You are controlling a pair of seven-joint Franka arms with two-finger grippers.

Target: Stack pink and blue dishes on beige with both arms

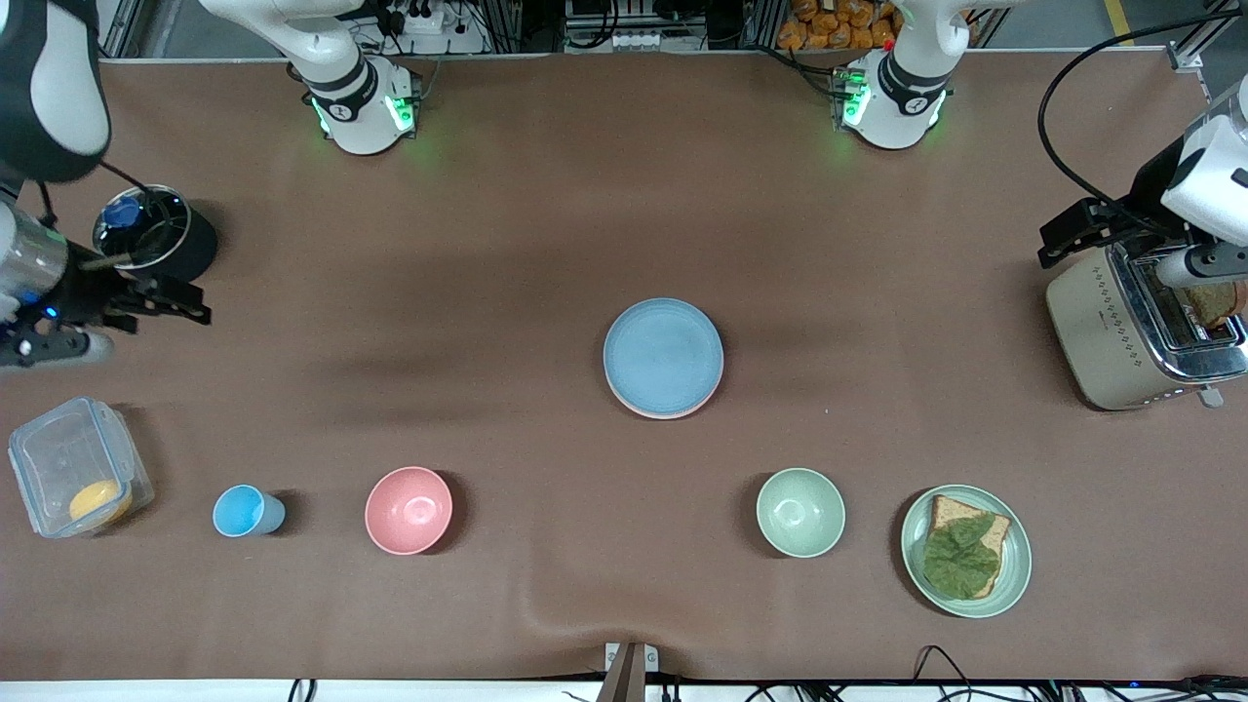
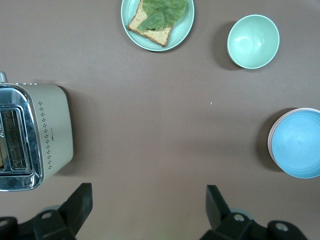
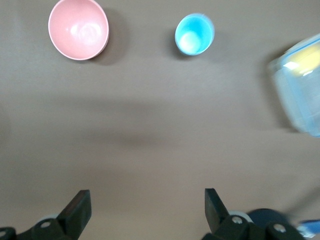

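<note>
A brown, matte cloth-like covering (image 1: 546, 292) spreads over the whole table, with a soft ripple near the edge closest to the front camera. Past the arms' bases, metal framing, cables and a heap of orange packets (image 1: 838, 24) show.

At the middle of the table sits the stack: a flat round light blue plate (image 1: 663, 356) on top, with a thin pale pink plate rim (image 1: 651, 412) peeping out beneath it. Whether a beige plate lies under them cannot be told.

Nearer the front camera stand a small light-blue cup (image 1: 246, 511), a deep pink bowl (image 1: 409, 510), a pale green bowl (image 1: 800, 512) and a pale green plate (image 1: 1014, 565) carrying bread and a leaf. A clear plastic lidded box (image 1: 73, 468) with something yellow inside lies at the right arm's end, with a black round container (image 1: 156, 239) farther from the camera. A cream and chrome toaster (image 1: 1121, 331) stands at the left arm's end.

The left gripper (image 2: 147, 207) hangs over the bare cloth beside the toaster, fingers spread wide and holding nothing. The right gripper (image 3: 145, 210) hangs over the cloth at its own end of the table, fingers likewise parted and empty.
</note>
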